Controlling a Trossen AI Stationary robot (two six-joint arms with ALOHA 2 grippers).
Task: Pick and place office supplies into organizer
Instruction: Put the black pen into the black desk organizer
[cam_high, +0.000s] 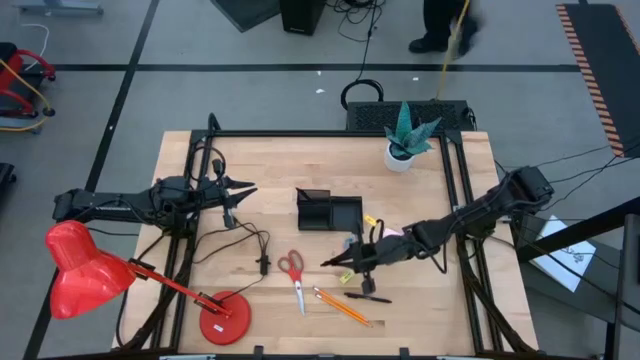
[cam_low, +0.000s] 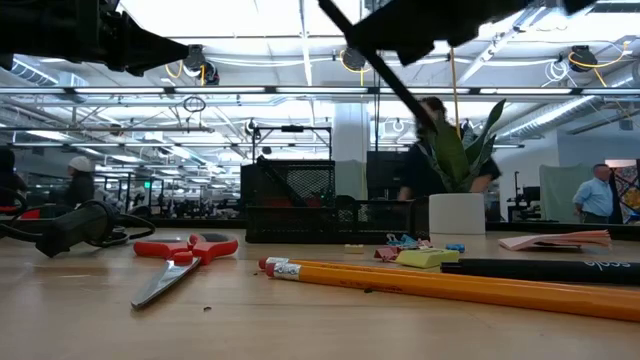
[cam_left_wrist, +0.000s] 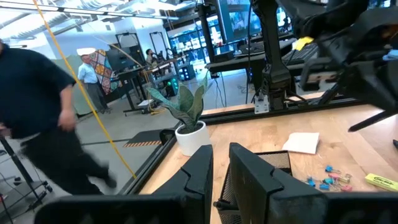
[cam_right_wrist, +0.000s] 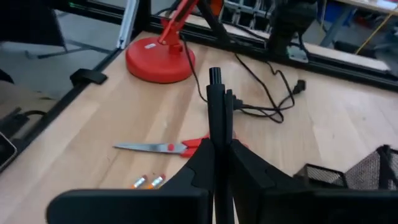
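My right gripper is above the table's near right part, shut on a black pen that juts out past its fingertips toward the left. Below it lie another black pen, two orange pencils, red-handled scissors, a yellow piece, a pink sticky-note pad and blue clips. The black organizer stands at mid-table. My left gripper hovers left of the organizer, fingers a narrow gap apart with nothing between them. My right gripper pinches the pen's shaft between its two fingers, and the pen lies across them. Its capped end sticks out ahead of the fingertips. The fingers come from the table's right, slanting a little down. The pen is lifted clear of the table.
A white plant pot stands at the far right. A red desk lamp sits at the near left, its black cable trailing across the wood. People move in the room beyond the table.
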